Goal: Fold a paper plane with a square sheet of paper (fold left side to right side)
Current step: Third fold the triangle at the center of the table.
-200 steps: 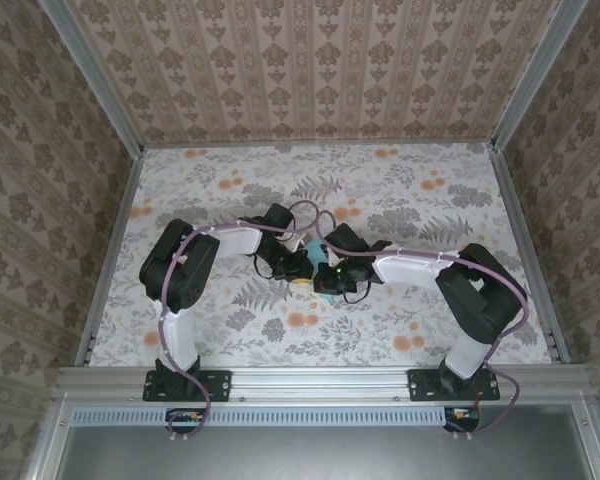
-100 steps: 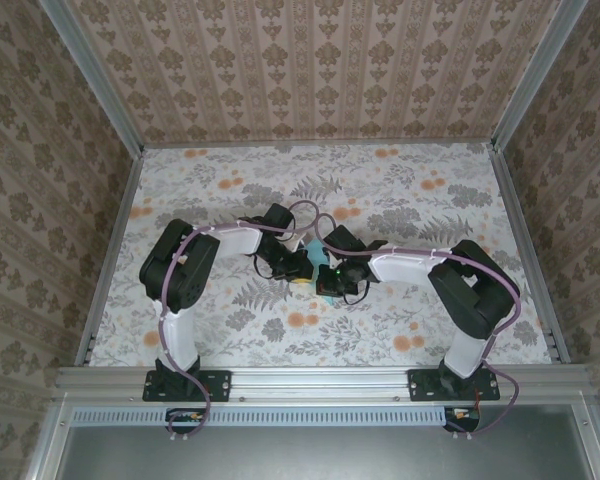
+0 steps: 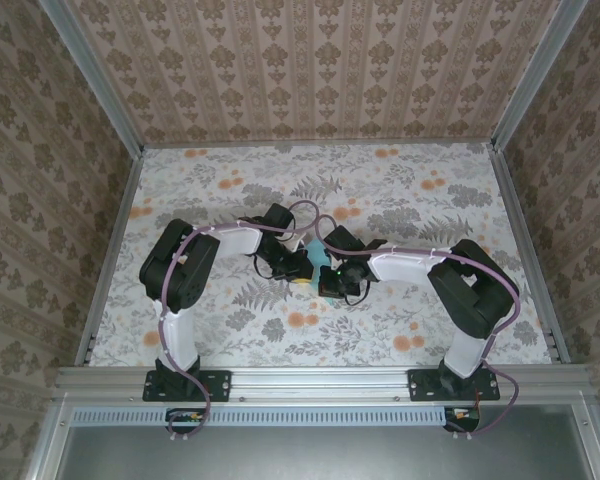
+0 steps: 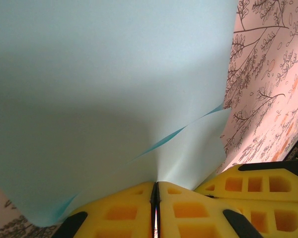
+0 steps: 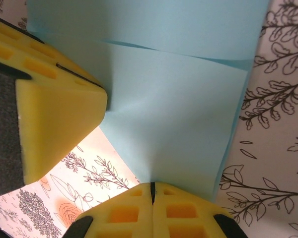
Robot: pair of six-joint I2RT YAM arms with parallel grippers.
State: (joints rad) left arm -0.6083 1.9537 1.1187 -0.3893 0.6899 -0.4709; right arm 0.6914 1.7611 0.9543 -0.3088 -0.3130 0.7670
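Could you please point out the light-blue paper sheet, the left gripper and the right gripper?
light-blue sheet of paper (image 4: 104, 74), left wrist view, middle of its broad face.
yellow-fingered left gripper (image 4: 156, 184), left wrist view, seam between its fingertips.
yellow-fingered right gripper (image 5: 152, 184), right wrist view, seam between its fingertips.

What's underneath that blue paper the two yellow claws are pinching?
The floral tabletop shows beyond the square sheet of paper, which the left gripper and right gripper pinch shut. Another fold of the same sheet peeks out. Anything directly beneath is covered.
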